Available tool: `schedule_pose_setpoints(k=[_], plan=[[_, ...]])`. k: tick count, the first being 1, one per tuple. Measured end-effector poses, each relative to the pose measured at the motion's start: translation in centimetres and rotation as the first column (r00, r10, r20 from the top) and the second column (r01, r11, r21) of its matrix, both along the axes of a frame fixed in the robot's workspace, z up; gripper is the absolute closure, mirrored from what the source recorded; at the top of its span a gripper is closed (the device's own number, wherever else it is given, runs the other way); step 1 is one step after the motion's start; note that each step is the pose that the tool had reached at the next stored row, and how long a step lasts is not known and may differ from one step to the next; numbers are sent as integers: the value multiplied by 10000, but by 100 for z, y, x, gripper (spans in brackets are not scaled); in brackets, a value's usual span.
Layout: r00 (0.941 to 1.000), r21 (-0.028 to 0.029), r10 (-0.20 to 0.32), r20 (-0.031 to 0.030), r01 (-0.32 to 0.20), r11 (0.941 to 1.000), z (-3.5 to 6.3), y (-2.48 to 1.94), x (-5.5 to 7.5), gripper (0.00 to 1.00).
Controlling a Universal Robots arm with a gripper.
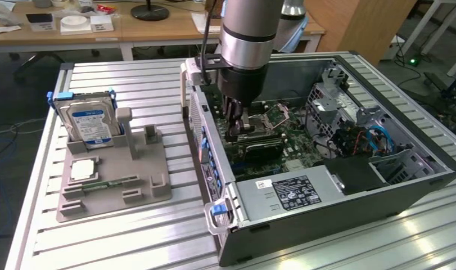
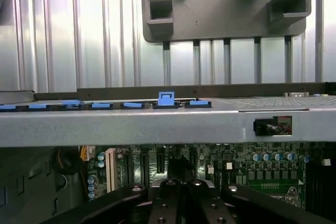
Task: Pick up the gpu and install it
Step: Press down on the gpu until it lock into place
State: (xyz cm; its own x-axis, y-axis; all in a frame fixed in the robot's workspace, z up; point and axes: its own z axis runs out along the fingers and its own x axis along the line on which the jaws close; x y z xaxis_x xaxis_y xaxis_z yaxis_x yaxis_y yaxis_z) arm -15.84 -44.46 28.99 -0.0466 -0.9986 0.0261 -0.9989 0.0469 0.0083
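Ribbed aluminium bench (image 1: 138, 236) carries everything I'm working with: a grey fixture tray (image 1: 111, 174) toward the exterior view's left edge, and the open computer case (image 1: 325, 157) toward its right. On the tray a hard drive (image 1: 91, 125) stands upright in its slot, and a small green memory stick (image 1: 108, 184) stands on edge nearer the front.

My gripper (image 1: 241, 128) is down inside the case, over the motherboard (image 1: 288, 143), close to the case wall that faces the tray. Just below it I see a dark, flat shape that I take to be the gpu (image 1: 259, 147), standing upright in a slot on the board; I can't tell whether it is fully seated. Through the wrist view I see the gripper's black linkages (image 2: 181, 205) and the expansion slots (image 2: 142, 166) beyond; the fingertips are shut and don't have the card.

My worry is misalignment. If the card edge sits askew to its slot, pressing down could bend the connector or flex the board. The arm also stands near the case wall (image 2: 157, 127), so a sideways drift could knock it.
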Motion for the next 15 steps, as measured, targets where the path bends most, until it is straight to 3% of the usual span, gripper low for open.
schedule_pose_setpoints(k=[6,9,10,14,15], plan=[[10000,8,-1,0,1,10000,-2,57,-15,90],[10000,49,1,0,-1,10000,-2,60,-41,90],[10000,94,1,0,-1,10000,-2,62,-46,90],[10000,464,-1,0,1,9989,-3,65,-60,90],[10000,483,-2,0,2,9988,-2,65,-70,90]])
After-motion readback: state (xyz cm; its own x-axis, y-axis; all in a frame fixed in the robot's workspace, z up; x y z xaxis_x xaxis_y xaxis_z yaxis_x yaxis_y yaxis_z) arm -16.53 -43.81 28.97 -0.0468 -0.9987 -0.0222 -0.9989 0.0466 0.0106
